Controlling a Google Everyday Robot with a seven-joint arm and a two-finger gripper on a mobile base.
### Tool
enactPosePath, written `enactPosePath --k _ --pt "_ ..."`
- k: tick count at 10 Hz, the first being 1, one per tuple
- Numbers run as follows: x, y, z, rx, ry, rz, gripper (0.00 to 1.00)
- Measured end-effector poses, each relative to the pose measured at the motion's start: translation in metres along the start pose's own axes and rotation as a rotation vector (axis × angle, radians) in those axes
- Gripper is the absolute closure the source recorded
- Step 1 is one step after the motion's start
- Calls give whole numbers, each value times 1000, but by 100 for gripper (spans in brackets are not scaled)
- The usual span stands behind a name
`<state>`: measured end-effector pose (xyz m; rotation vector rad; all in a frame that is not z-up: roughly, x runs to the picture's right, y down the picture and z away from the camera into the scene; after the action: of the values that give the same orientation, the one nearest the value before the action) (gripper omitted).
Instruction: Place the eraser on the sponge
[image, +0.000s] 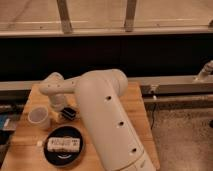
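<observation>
End effector (62, 107) low over the left part of the counter (134, 105), right beside the white cup.

The bulky white arm (102, 120) crosses the middle of the counter and hides much of it; a white cup (39, 118) stands just left of the end effector; a black plate (63, 160) nearer the camera carries a white speckled bar (63, 144); a small dark block with pale marks shows beside the cup; whether it is part of the end effector or something the end effector is clamped on cannot be told; the counter is pale wood; behind it runs a dark wall, with glass panes above.
</observation>
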<state>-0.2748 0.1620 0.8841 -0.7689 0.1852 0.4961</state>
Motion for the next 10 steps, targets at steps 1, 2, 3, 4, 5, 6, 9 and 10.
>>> enactPosePath --k 1,2,3,4,5,6,9,10 --pt "-6 5 -2 2 -6 -13 36" --pt "-14 11 -10 7 -17 -28 36" --pt "-19 15 -14 10 -22 -41 36" --pt "-25 17 -16 10 -30 -55 36" --pt "-29 17 -17 7 -35 -64 36" --pt "-34 19 -16 5 -39 -76 36" --pt "-47 27 -9 -18 -46 -110 36" --pt "-49 27 -6 -19 -40 -121 40"
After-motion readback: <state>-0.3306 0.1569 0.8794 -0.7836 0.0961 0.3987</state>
